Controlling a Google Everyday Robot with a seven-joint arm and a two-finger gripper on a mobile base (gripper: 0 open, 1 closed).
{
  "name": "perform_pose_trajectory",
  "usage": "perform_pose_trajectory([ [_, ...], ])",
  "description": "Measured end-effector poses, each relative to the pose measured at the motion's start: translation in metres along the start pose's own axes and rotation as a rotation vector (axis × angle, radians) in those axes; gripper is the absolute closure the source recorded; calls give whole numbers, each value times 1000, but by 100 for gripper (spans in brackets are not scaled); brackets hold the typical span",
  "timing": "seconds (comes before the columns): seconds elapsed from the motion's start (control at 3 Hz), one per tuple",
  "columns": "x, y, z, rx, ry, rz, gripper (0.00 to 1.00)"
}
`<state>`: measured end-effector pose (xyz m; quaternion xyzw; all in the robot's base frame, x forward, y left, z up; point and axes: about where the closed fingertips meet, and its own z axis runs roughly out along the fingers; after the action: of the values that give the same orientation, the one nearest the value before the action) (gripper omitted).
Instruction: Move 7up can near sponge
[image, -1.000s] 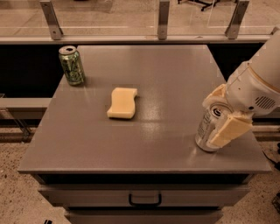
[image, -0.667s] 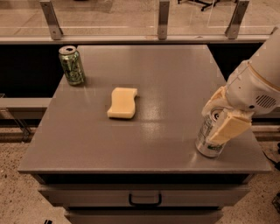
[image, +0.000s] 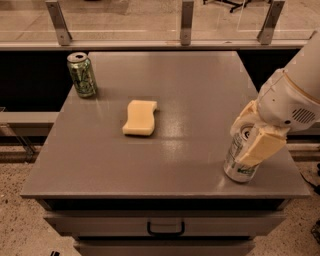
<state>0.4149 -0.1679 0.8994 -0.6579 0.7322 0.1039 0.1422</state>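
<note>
- The 7up can stands at the front right corner of the table, close to both the front and the right edge, and it leans a little instead of standing straight
- The gripper straddles the can's upper half, one tan finger across its front and the other behind its top, and it looks clamped on the can; the contact behind is hidden, so the hold may be weaker than it appears
- With the grip high and the can tilted, the base may drag on the tabletop during the move, and the can could pivot between the fingers or slip out
- If it slips here it has little table to land on and could roll off the near edge to the floor
- The sponge lies well apart, toward the middle-left of the table, so the carry is long; a low path or late stop could push the sponge or tip the can on release
- The dark green can sits at the far left corner, well apart from the sponge; it is at risk only if the move overshoots badly
</note>
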Motion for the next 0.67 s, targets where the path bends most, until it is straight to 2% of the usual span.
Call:
perform_pose_trajectory([
  [0.67, -39, -16, -35, 72, -73, -89, 100],
])
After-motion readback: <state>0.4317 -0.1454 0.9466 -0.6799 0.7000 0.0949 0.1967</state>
